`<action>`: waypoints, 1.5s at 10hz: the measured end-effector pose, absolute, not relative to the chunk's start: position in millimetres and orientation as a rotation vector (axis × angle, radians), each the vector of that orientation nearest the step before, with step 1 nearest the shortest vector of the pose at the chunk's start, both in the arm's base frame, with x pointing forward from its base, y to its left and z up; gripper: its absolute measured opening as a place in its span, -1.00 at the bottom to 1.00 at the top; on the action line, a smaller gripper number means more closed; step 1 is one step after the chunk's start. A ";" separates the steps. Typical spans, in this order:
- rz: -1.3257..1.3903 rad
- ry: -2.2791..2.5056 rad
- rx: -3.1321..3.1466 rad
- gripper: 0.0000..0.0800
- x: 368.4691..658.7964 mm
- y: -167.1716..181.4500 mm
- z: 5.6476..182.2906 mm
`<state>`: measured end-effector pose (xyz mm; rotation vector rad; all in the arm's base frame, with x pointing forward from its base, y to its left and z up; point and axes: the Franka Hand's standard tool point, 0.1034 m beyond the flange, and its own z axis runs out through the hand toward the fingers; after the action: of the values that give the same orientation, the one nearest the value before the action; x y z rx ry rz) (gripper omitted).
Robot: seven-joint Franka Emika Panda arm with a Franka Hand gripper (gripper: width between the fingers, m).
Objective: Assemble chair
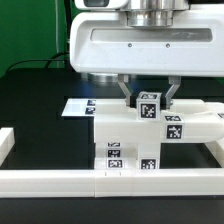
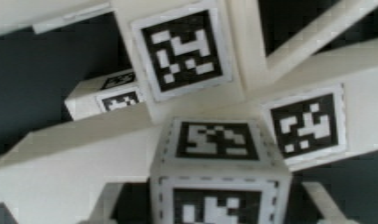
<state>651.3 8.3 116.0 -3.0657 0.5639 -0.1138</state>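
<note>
The chair is a chunky white tagged structure [image 1: 122,138] standing just behind the border rail, with a flat white arm [image 1: 200,124] reaching to the exterior view's right. My gripper [image 1: 150,100] hangs straight above it, its fingers on either side of a small white tagged cube [image 1: 151,104] on top of the structure. In the wrist view the cube [image 2: 218,198] sits between my fingers [image 2: 111,196], and the jaws look shut on it. Other tagged white chair parts [image 2: 182,50] lie beyond it, close and blurred.
A long low white border rail [image 1: 110,183] runs along the front, with a side rail [image 1: 6,140] at the exterior view's left. The marker board [image 1: 76,105] lies flat behind the chair. The table is black, with a green wall behind.
</note>
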 end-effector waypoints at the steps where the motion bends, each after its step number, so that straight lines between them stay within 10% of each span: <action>1: -0.111 0.774 -3.015 -0.29 651.3 8.2 116.1; 8: -0.100 1.305 -2.813 -0.29 651.1 6.8 116.0; 10: -0.102 1.190 -2.865 0.46 651.7 7.9 116.8; 15: -0.115 0.546 -3.077 0.62 651.9 8.4 117.1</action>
<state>651.9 8.4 117.1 -3.0775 0.5465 -0.1149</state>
